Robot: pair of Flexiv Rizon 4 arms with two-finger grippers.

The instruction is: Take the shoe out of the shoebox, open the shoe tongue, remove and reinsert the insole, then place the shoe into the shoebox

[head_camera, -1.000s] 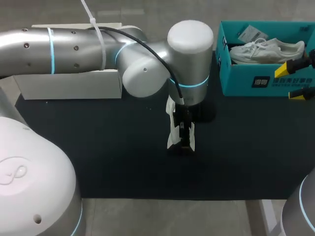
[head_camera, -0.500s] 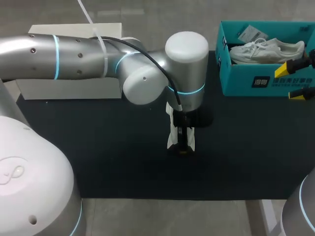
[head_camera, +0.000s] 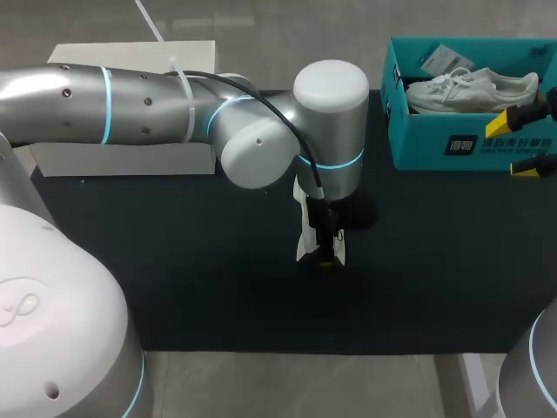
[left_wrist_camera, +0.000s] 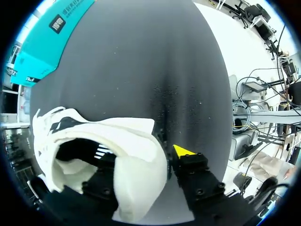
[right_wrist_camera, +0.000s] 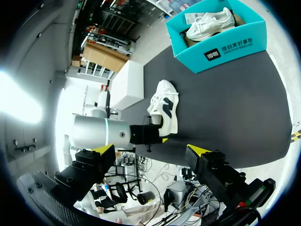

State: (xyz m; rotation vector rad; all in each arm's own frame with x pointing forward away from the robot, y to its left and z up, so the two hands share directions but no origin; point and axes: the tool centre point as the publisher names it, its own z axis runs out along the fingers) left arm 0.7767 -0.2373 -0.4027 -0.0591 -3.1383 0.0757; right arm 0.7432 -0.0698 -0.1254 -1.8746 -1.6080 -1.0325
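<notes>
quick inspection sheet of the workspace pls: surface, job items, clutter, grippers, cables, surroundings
surface: black mat over the table
job's things: white shoe mid-mat; teal shoebox far right, open, holding a second shoe and a paper tag
clutter: white box at the mat's far left
grippers: left gripper shut on the white shoe's opening rim, one finger inside; right gripper open, empty, away from the teal shoebox
cables: black cable and zip tie on the left arm
surroundings: lab with chairs, shelves and equipment

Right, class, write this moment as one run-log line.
shoe: out, on mat | left gripper: shut on shoe's collar | right gripper: open, away from shoebox | shoebox: holds second shoe
</notes>
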